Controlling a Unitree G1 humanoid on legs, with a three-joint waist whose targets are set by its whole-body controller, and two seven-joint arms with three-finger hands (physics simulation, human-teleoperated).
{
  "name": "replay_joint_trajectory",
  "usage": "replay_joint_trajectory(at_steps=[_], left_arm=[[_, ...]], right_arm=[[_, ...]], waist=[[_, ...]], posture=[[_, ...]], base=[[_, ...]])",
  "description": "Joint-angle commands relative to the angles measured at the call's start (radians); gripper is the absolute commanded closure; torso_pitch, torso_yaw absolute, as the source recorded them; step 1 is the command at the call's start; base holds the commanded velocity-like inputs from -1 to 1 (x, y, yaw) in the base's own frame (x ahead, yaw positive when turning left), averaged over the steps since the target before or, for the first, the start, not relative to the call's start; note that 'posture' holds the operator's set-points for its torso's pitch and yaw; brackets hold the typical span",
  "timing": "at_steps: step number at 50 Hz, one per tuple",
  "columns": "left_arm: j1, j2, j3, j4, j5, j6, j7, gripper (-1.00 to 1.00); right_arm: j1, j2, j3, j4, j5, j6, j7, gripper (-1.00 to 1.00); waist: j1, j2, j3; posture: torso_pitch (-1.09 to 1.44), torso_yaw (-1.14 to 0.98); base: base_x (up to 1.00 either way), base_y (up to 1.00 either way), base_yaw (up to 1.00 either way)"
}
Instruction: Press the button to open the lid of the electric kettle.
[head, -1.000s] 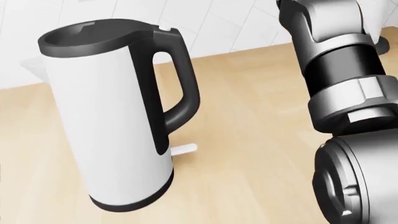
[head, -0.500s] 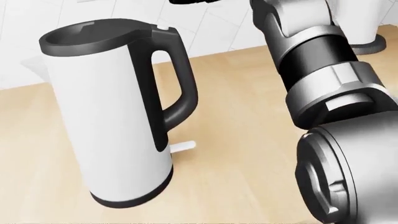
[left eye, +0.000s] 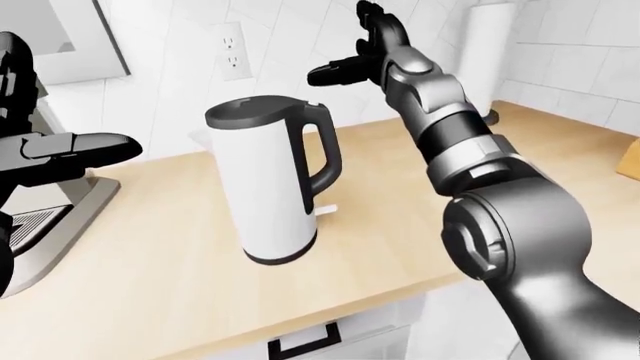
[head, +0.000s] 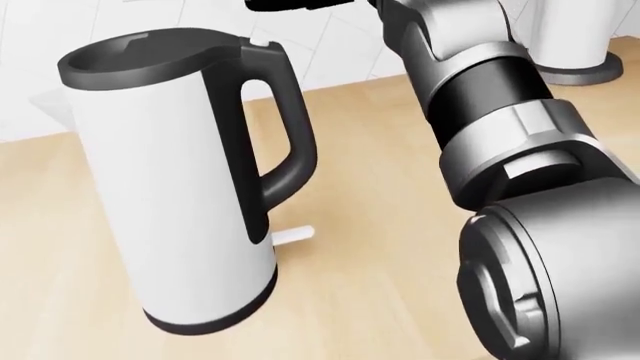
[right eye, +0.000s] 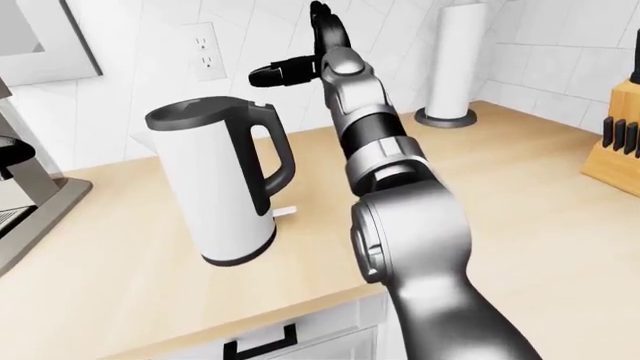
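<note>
The electric kettle (left eye: 266, 184) is white with a black lid, base and handle, and stands on the wooden counter (left eye: 400, 202). Its lid (head: 150, 54) is down. A small light button (head: 262, 44) sits at the top of the handle. My right hand (left eye: 345, 52) is raised above and to the right of the kettle with its fingers spread, one black finger (left eye: 330, 73) pointing left over the handle without touching it. My left hand (left eye: 75, 148) hovers at the left edge of the left-eye view, apart from the kettle, fingers extended and empty.
A grey appliance (right eye: 25, 206) stands at the counter's left. A paper towel roll (right eye: 449, 64) is at the right by the wall and a knife block (right eye: 616, 146) at the far right. A wall outlet (left eye: 232, 51) is above the kettle. The counter edge has a drawer (left eye: 300, 341) below it.
In the head view my right arm has swung to the left and up, bringing the hand over the kettle's handle side. The kettle has not moved and its lid stays down.
</note>
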Motion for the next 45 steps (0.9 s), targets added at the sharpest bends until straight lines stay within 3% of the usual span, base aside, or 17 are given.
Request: replay_joint_trajectory(at_steps=[1, 45], left_arm=[[-0.019, 0.017, 0.014, -0.006, 0.004, -0.024, 0.000, -1.00], [-0.021, 0.025, 0.014, -0.001, -0.008, -0.030, 0.010, -1.00]], right_arm=[[-0.045, -0.009, 0.002, -0.042, 0.005, -0.024, -0.001, -1.00], [-0.006, -0.002, 0.012, -0.024, -0.017, -0.039, 0.003, -1.00]], waist=[[0.000, 0.004, -0.011], [-0.001, 0.004, -0.011]], posture=[[-0.40, 0.00], [-0.40, 0.00]], base=[[0.00, 0.00, 0.00], [0.00, 0.00, 0.00]])
